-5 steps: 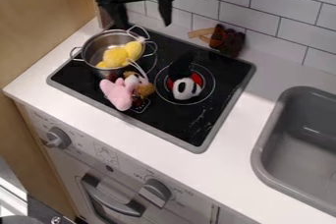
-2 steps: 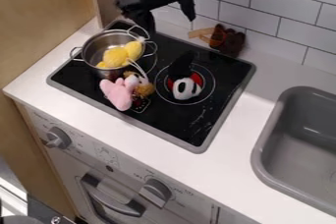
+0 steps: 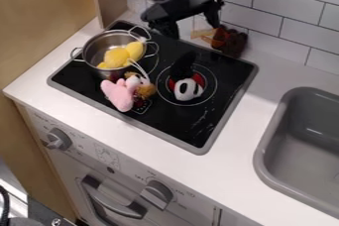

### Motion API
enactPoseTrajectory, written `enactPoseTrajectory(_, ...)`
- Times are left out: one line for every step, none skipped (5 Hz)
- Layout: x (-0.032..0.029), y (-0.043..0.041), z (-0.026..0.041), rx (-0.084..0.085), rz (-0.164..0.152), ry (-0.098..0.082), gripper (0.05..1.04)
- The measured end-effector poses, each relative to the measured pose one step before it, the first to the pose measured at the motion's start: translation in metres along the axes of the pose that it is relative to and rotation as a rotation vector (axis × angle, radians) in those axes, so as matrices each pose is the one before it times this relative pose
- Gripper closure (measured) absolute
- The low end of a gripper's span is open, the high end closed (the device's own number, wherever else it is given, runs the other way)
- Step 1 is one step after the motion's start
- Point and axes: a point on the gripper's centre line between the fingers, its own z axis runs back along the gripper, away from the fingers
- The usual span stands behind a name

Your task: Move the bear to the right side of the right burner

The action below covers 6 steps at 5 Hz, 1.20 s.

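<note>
My gripper (image 3: 195, 28) hangs open over the stove's back edge, its two fingers spread with nothing between them. Just right of it, a dark brown bear-like plush (image 3: 230, 40) lies on the counter against the tiled wall, behind the stove's back right corner. An orange-tan piece is at its left side. The right burner (image 3: 207, 84) has a black, white and red plush (image 3: 188, 88) on it, below the gripper in the view. A pink, white and brown plush (image 3: 126, 92) lies at the stove's front left.
A metal pot (image 3: 97, 46) with yellow plush pieces (image 3: 122, 55) stands on the left burner. The black stovetop (image 3: 179, 121) has a raised grey rim. At the right is a grey sink (image 3: 311, 136). A wooden panel (image 3: 39, 27) borders the counter's left side.
The gripper has moved right and somewhat lower along the stove's back, coming close to the dark brown plush. Its fingers stay apart. The plush toys and pot have not moved.
</note>
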Motion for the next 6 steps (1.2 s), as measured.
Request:
enactPoseTrajectory(-0.00338, 0.00537, -0.01470, 0.0550, -0.0062, 0.0185, 0.085)
enactPoseTrajectory(-0.00118, -0.00379, -0.01074, -0.0160, -0.0516, 0.0290, 0.085)
enactPoseTrajectory(0.00018, 0.00110, -0.00035, 0.0014, -0.0006, 0.0005, 0.085)
enactPoseTrajectory(0.00010, -0.00017, 0.00042, -0.0004, -0.0001, 0.0001, 0.085)
enactPoseTrajectory(0.00020, -0.00007, -0.00033, 0.0000, 0.0000, 0.0000, 0.085)
enactPoseTrajectory(-0.00012, -0.00011, -0.00009, -0.0018, 0.0075, -0.0013, 0.085)
